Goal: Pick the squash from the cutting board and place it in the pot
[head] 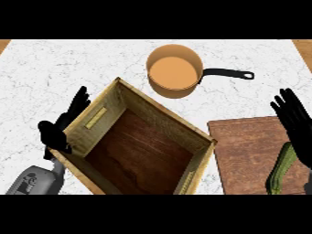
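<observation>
A single head view looks steeply down onto the counter.

Bare counter btwn cutting board & pot is open to pass, only the pot's handle jutting right above it, while tall open crate blocks the middle, just left of board.

Bright, even light covers the white marble counter — shadows on it are faint. Inside the wooden crate the floor reads darker; the pot shows a flat, uniform orange inside.
</observation>
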Controlling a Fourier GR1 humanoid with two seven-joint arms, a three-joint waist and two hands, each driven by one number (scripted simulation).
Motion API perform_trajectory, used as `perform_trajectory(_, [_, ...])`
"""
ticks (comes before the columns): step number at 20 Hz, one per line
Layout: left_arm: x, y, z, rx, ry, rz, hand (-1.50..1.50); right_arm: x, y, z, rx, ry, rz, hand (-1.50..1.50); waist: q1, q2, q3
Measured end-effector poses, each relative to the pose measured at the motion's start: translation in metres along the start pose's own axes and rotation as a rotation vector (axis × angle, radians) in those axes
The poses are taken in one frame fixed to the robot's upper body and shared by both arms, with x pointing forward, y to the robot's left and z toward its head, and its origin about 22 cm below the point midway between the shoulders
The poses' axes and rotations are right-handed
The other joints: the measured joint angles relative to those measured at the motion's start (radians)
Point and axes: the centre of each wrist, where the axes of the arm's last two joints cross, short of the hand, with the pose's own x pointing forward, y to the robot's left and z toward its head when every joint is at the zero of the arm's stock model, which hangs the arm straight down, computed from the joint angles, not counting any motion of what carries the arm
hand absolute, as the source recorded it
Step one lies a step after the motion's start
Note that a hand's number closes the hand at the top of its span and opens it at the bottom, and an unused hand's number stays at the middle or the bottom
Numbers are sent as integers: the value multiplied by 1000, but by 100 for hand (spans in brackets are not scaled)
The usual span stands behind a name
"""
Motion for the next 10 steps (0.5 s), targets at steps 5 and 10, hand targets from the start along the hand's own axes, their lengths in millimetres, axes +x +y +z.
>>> perform_trajectory(5, [0, -1, 10, -58, 34, 67, 0, 11, -51, 24, -330, 4, 199, -150, -32, 18, 23])
perform_trajectory(10, [0, -12, 16, -139, 77, 134, 0, -19, -116, 90, -765, 347, 469, -150, -63, 50, 22])
